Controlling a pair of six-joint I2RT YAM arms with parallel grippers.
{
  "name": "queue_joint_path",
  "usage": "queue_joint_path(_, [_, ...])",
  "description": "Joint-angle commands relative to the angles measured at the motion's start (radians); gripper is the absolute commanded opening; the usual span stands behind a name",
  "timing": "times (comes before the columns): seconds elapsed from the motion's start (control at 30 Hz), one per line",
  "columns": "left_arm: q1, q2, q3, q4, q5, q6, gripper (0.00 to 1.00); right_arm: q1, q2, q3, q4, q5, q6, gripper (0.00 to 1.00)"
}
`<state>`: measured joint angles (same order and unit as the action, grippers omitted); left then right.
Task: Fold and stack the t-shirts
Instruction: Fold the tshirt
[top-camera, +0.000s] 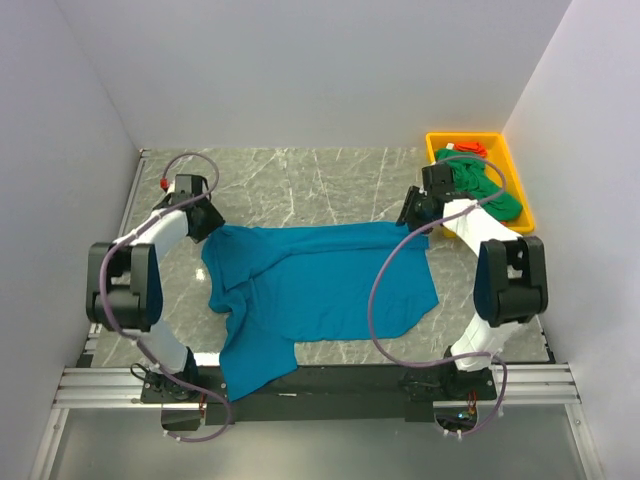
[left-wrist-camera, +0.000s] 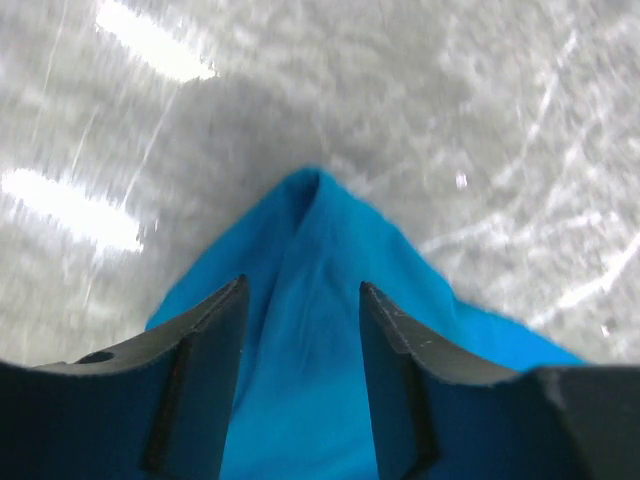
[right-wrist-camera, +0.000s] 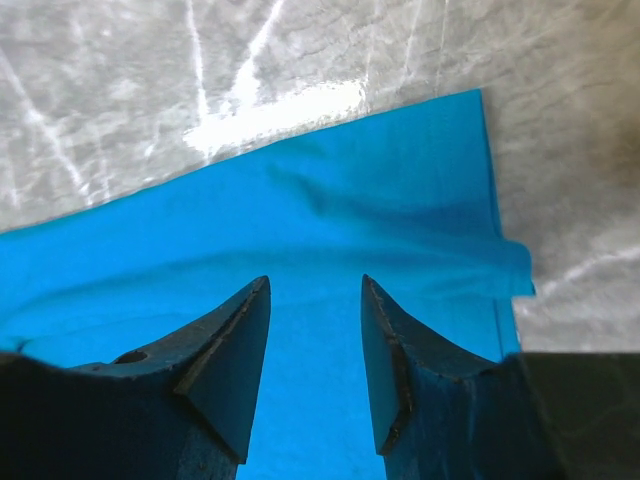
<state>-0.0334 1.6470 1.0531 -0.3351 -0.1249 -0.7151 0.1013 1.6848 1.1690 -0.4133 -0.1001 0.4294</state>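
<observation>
Top external view: the soft teal-blue cloth t-shirt (top-camera: 320, 290) lies rumpled just left of the yellow plastic bin (top-camera: 465, 136). I see the left gripper (top-camera: 203, 222) and right gripper (top-camera: 418, 212) at its far corners, jaws apart. A shallow pinch could drop one corner and skew my fold.

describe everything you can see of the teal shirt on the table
Soft, plain teal-blue t-shirt, unfolded, spread rumpled on the marble table, its near left part reaching past the table's near edge. The left gripper sits over its peaked far left corner, the right gripper over its far right edge; both have fingers apart.
</observation>
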Motion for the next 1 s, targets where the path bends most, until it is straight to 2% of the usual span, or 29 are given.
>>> queue_joint_path(0.0, [0.010,0.057,0.084,0.051,-0.009,0.042,0.53,-0.002,0.050,0.064,0.039,-0.016,0.011,0.48])
queue_joint_path(0.2, [0.012,0.146,0.104,0.057,0.004,0.036,0.48,-0.008,0.139,0.090,0.050,-0.018,0.045,0.48])
queue_joint_path(0.4, [0.030,0.149,0.038,0.053,-0.085,-0.007,0.28,-0.014,0.199,0.097,0.057,-0.013,0.081,0.48])
queue_joint_path(0.43, [0.061,0.146,0.028,0.057,-0.091,-0.020,0.22,-0.020,0.210,0.097,0.056,-0.012,0.089,0.48])
queue_joint_path(0.63, [0.084,0.200,0.085,0.054,-0.087,0.015,0.12,-0.048,0.240,0.095,0.079,-0.039,0.115,0.48])
queue_joint_path(0.97, [0.084,0.387,0.375,0.025,-0.081,0.112,0.22,-0.052,0.403,0.339,-0.021,-0.039,0.103,0.48])
